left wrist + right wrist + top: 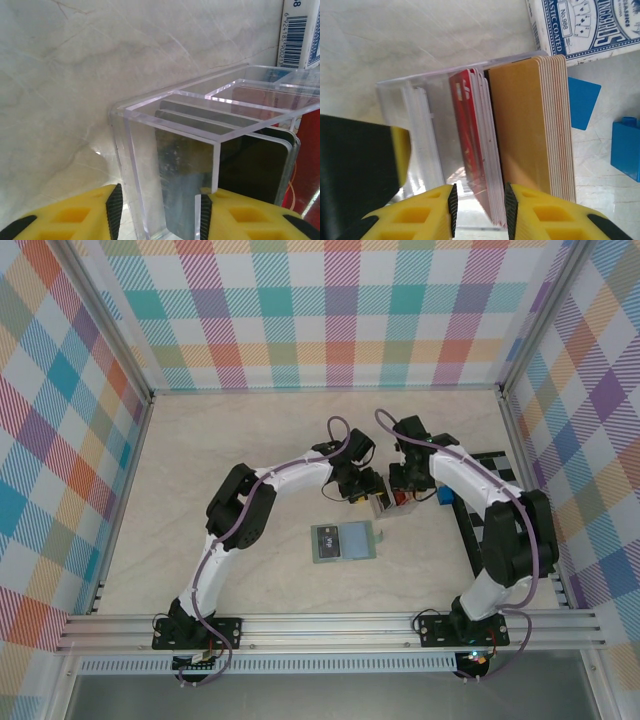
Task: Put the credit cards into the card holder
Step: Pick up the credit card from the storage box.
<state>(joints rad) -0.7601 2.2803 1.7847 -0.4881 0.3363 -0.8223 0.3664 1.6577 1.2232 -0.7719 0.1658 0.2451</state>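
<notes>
Card extraction is in hand: the clear rack (145, 175) is bracketed by the left hand (160, 210), the red credit cards (472, 145) by the right hand (479, 210), grips unverifiable; one card must be lifted.

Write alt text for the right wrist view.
The right tool straddles a stack of red credit cards standing in a clear acrylic rack on a marbled table. A thicker orange-gold card stack stands to their right, with a blue-and-white playing-card pack beyond.
</notes>
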